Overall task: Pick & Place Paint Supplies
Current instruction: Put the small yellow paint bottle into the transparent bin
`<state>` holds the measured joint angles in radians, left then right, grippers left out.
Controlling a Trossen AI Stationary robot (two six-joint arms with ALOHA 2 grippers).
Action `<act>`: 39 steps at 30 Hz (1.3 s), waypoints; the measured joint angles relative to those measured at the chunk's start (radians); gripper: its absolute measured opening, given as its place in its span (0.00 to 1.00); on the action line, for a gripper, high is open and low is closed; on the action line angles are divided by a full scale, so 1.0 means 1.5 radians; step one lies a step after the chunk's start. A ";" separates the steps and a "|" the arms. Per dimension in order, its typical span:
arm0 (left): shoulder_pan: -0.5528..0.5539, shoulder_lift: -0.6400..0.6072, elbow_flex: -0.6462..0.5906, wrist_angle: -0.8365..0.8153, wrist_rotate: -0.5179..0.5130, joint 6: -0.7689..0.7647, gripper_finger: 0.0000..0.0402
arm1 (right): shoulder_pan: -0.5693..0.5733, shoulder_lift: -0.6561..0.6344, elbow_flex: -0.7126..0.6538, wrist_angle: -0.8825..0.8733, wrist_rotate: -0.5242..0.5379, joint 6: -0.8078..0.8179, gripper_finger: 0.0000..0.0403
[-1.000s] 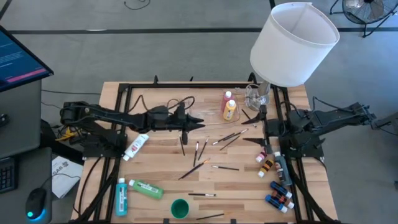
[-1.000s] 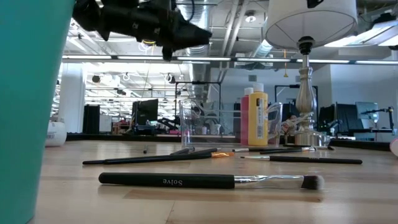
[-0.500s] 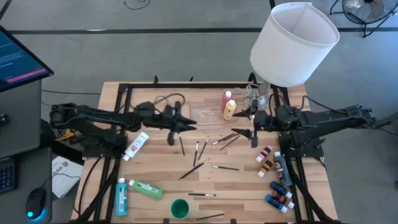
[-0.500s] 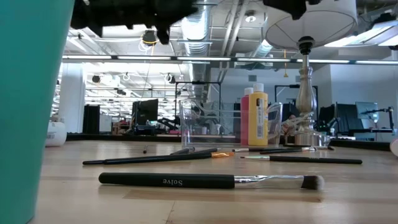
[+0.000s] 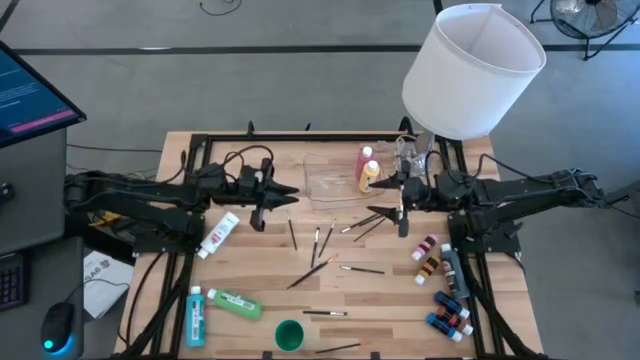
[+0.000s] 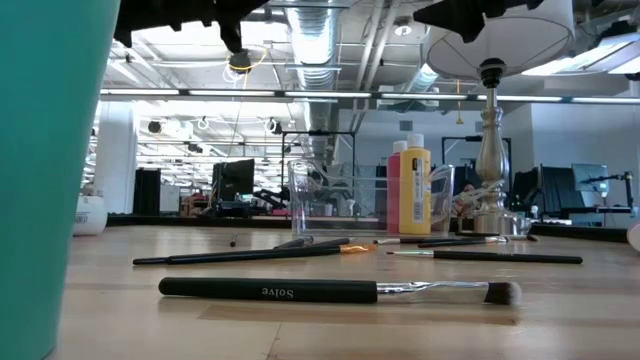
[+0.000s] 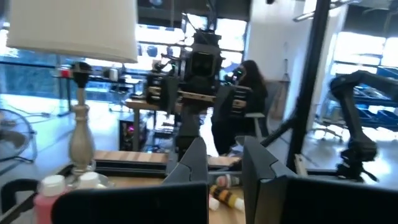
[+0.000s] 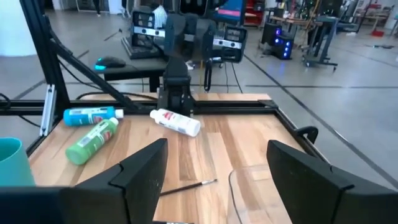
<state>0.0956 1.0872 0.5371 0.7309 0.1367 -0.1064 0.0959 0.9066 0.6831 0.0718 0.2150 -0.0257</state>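
On the pale wooden slatted table (image 5: 260,262) the paint supplies lie scattered. A handful of thin dark-handled brushes (image 5: 325,242) is strewn across the middle, with one thicker black brush (image 6: 335,291) lying flat close to the near edge in the low view. A white tube-like bottle (image 5: 219,236) lies at the left, and a blue bottle (image 5: 195,317) and a green bottle (image 5: 236,303) lie on their sides at the near left, beside a teal cup (image 5: 289,335). A pink bottle (image 5: 366,160) and a yellow bottle (image 5: 371,177) stand upright at the far side, inside the right end of a clear plastic tray (image 5: 330,178). A cluster of tiny coloured bottles (image 5: 441,285) sits along the right edge. The left gripper (image 5: 285,196) hovers above the table's left half with its jaws closed on nothing — the right gripper (image 5: 391,199) hangs over the brushes near the yellow bottle, jaws wide and empty. A big white lampshade (image 5: 472,69) rises at the far right corner.
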 joint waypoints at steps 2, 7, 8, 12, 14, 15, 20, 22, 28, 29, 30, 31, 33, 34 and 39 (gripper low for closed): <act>0.000 0.009 0.000 -0.005 -0.007 0.000 0.01 | 0.000 0.005 0.000 -0.004 0.000 -0.002 0.67; 0.001 0.029 0.000 -0.001 -0.011 -0.002 0.01 | 0.000 0.012 0.000 0.014 -0.001 -0.027 0.67; 0.001 0.032 0.000 0.002 -0.011 -0.003 0.01 | 0.000 0.012 0.000 0.022 -0.002 -0.028 0.67; 0.001 0.035 0.000 0.003 -0.011 -0.007 0.01 | 0.000 0.026 -0.001 0.050 -0.002 -0.039 0.67; 0.001 0.035 0.000 0.002 -0.011 -0.008 0.01 | 0.000 0.038 0.001 0.065 -0.002 -0.052 0.67; 0.001 0.035 0.000 0.002 -0.011 -0.009 0.01 | 0.000 0.042 0.001 0.064 -0.002 -0.057 0.67; 0.001 0.041 0.000 0.000 -0.011 -0.010 0.01 | 0.000 0.066 0.000 0.060 -0.003 -0.065 0.67; 0.001 0.043 0.000 0.003 -0.011 -0.009 0.01 | 0.000 0.066 0.000 0.060 -0.003 -0.073 0.67; 0.001 0.058 0.001 0.008 -0.024 -0.008 0.01 | 0.000 0.078 0.003 0.021 -0.003 -0.076 0.67; 0.002 0.058 0.000 0.003 -0.025 -0.008 0.01 | 0.000 0.083 0.009 -0.009 -0.003 -0.077 0.67; 0.002 0.062 0.000 0.008 -0.027 -0.008 0.01 | 0.000 0.089 0.017 -0.045 -0.003 -0.076 0.67; 0.002 0.064 0.000 0.012 -0.027 -0.008 0.01 | 0.000 0.095 0.026 -0.078 -0.003 -0.068 0.67; 0.002 0.066 0.000 0.008 -0.027 -0.010 0.01 | -0.004 0.112 0.048 -0.110 -0.002 -0.034 0.67; 0.002 0.066 0.000 0.008 -0.027 -0.010 0.01 | -0.006 0.121 0.058 -0.119 -0.003 -0.017 0.67; 0.002 0.066 0.000 0.007 -0.027 -0.018 0.01 | -0.018 0.175 0.095 -0.139 -0.003 0.028 0.67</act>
<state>0.0986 1.1854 0.5377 0.7410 0.0967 -0.1337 0.0683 1.1690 0.8259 -0.1364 0.2111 0.0157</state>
